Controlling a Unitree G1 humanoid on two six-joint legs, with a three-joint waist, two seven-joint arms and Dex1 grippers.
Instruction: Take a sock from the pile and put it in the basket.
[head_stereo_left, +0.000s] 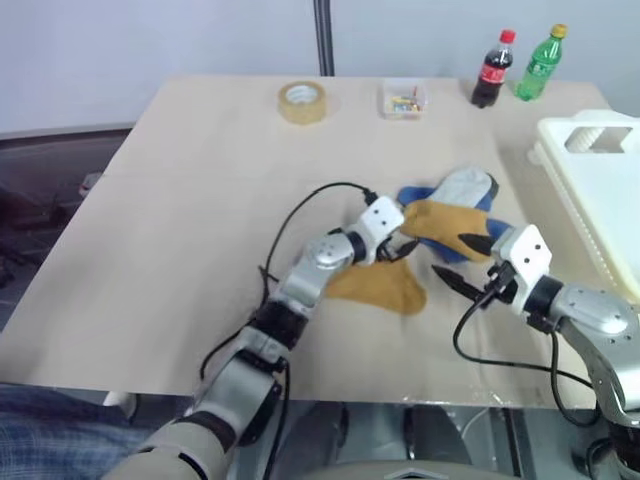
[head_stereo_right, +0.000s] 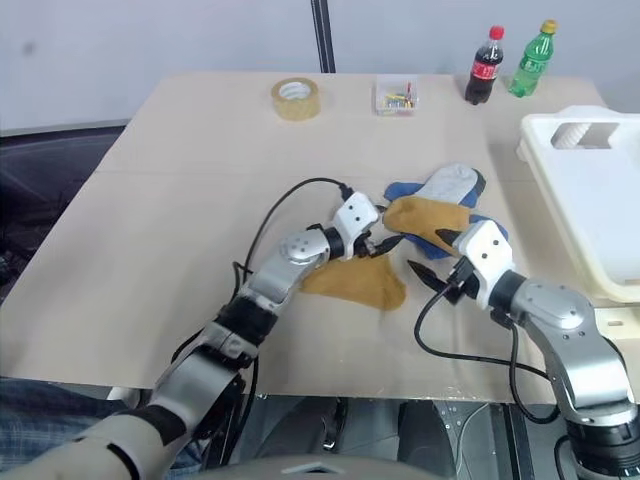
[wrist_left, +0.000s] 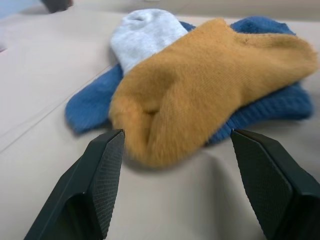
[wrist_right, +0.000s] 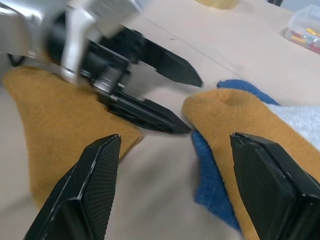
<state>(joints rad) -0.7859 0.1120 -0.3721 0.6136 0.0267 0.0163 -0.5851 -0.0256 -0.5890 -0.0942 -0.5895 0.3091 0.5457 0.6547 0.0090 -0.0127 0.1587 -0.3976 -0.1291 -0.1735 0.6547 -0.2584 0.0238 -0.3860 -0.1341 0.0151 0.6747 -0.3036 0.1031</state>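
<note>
Left eye view: at mid-surface on the pale wooden surface (head_stereo_left: 150, 230), the small loose pile of soft ankle socks (head_stereo_left: 450, 215), mustard-yellow on top of blue and light grey, lies untouched by either arm, while a second mustard-yellow sock (head_stereo_left: 380, 287) lies flat by itself just on the near-left of the heap. The left end effector (head_stereo_left: 397, 246), its two black fingers spread wide and holding nothing, points at the near-left edge of the top mustard sock; the left wrist view shows that sock's rounded end lying between the open fingers (wrist_left: 97, 175) but not yet pinched. The right end effector (head_stereo_left: 462, 262), also released and empty, hangs just near of the pile on its right side, its fingers apart. The large white ribbed plastic laundry basket (head_stereo_left: 585, 160) stands at the right edge of the surface, well apart from the socks, and no sock can be seen in the part of it in view. Judged from this, the task stands at its start: a sock has yet to be gripped, lifted, carried right and dropped into the basket.
</note>
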